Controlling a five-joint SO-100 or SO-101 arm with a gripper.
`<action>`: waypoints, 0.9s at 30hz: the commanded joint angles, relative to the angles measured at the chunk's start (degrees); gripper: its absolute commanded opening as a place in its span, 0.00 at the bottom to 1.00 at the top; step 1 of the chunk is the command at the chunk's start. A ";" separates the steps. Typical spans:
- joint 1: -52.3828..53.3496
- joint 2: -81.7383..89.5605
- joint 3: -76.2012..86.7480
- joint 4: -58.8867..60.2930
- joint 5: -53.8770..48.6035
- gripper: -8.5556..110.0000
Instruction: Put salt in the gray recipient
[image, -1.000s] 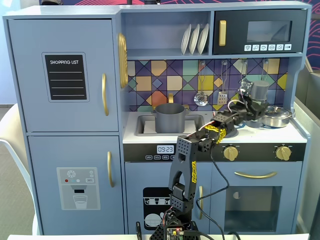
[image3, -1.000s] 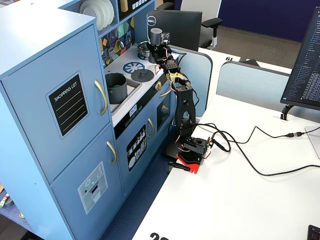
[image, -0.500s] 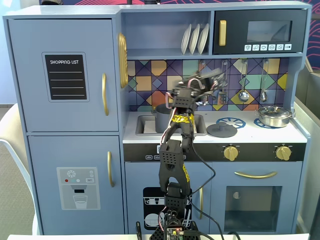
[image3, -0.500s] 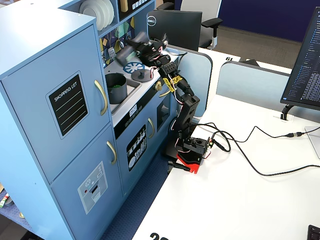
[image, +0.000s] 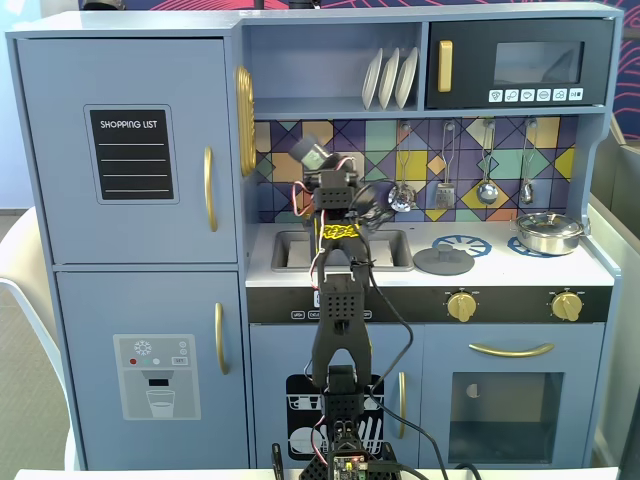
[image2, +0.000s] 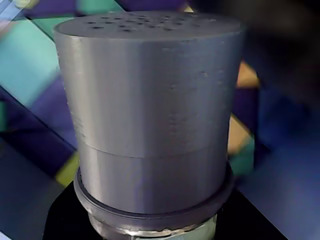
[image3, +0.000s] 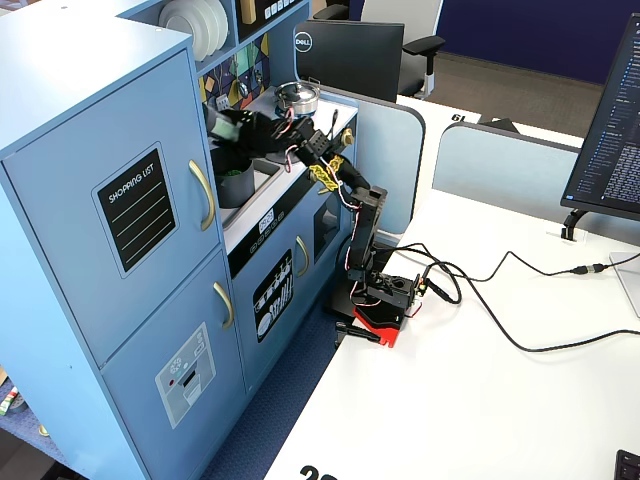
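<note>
My gripper (image: 322, 170) is shut on the salt shaker (image: 313, 154) and holds it tilted in the air above the sink, in front of the tiled backsplash. In the wrist view the shaker's gray holed top (image2: 150, 95) fills the frame, with the black jaws on both sides of its base. In the fixed view from the side, the shaker (image3: 222, 127) hangs just above the matte-gray pot (image3: 237, 186), which stands in the sink. In the fixed view from the front, my arm hides the pot.
A flat gray lid (image: 443, 261) lies on the left burner and a shiny steel pot (image: 548, 232) stands on the right burner. Utensils (image: 487, 190) hang on the backsplash. The shelf with plates (image: 390, 78) is close above the gripper.
</note>
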 joint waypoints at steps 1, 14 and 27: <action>-2.29 0.62 -1.93 -7.38 4.83 0.07; -3.60 -2.46 -4.31 -11.16 6.94 0.07; -2.90 -6.42 -7.56 -3.69 6.77 0.07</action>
